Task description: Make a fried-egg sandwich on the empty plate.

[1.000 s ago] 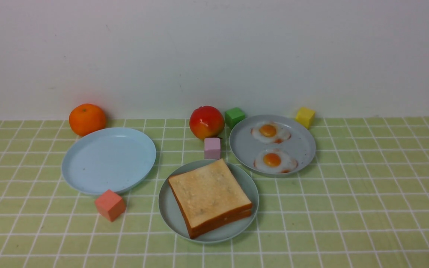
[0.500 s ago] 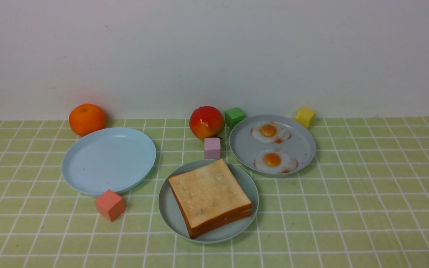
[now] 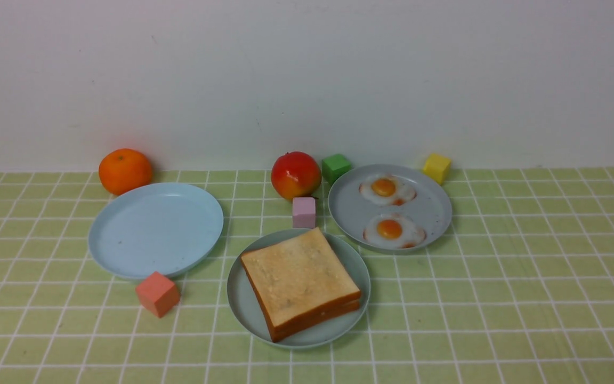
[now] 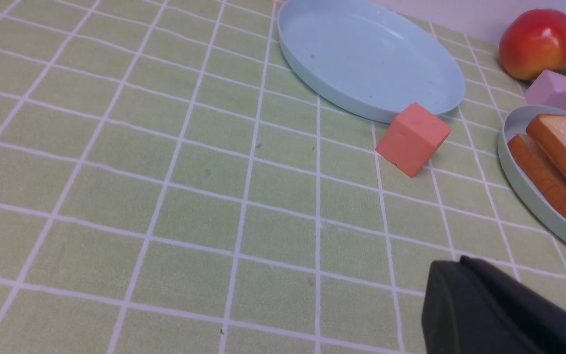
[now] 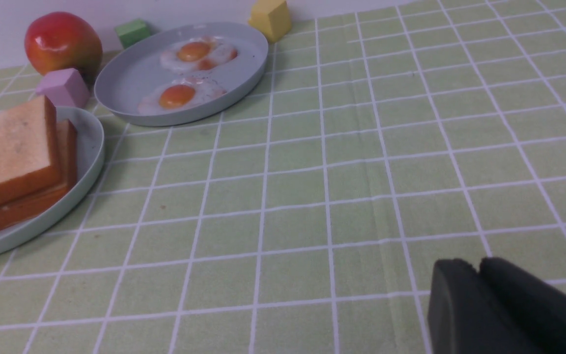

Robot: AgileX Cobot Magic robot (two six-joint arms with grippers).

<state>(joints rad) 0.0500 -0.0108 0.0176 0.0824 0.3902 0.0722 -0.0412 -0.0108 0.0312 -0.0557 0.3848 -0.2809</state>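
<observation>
Two toast slices (image 3: 299, 277) lie stacked on the pale mint-green plate (image 3: 237, 304) at front centre. They also show in the left wrist view (image 4: 565, 142) and the right wrist view (image 5: 5, 142). Two fried eggs (image 3: 387, 188) (image 3: 392, 230) lie on the greyer blue plate (image 3: 349, 205) to the right. The only plate with nothing on it is the light sky-blue plate (image 3: 155, 229) on the left. My left gripper (image 4: 452, 265) is shut and empty over bare cloth, nearer me than the salmon cube. My right gripper (image 5: 477, 263) is shut and empty, right of the toast plate. Neither shows in the front view.
An orange (image 3: 124, 170) and a red apple (image 3: 296, 175) sit near the back wall. A green cube (image 3: 336, 167), a yellow cube (image 3: 436, 167) and a pink cube (image 3: 304, 212) stand around the egg plate. A salmon cube (image 3: 158, 293) touches the sky-blue plate's front edge.
</observation>
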